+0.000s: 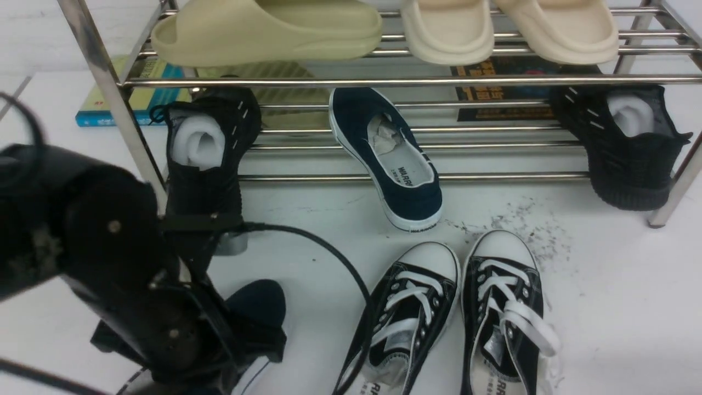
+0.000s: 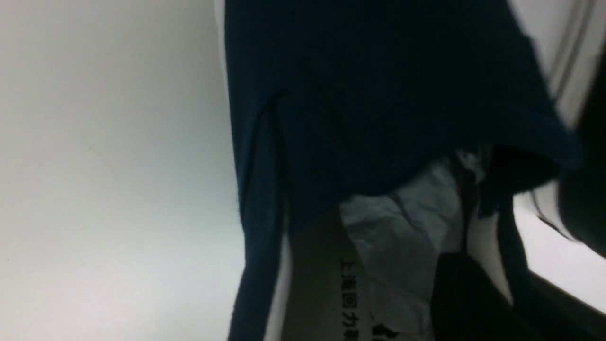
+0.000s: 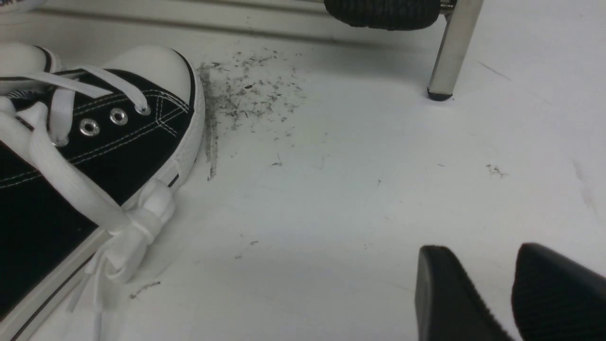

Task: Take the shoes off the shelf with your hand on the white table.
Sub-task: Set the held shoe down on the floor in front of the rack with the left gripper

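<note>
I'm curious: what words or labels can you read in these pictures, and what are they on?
"WARR", later letters unclear: insole of the navy shoe on the shelf.
"上海回力": insole of the other navy shoe, left wrist view.
Lace-up sneakers: insole letters cut off, unreadable.
Dark book: yellow characters, blurred.
Green book: too small.

Pale slides (image 1: 449,27) uppermost, black knit sneakers (image 1: 625,148) lower, black-and-white lace-ups (image 1: 502,307) nearest, books (image 1: 131,101) behind.
</note>
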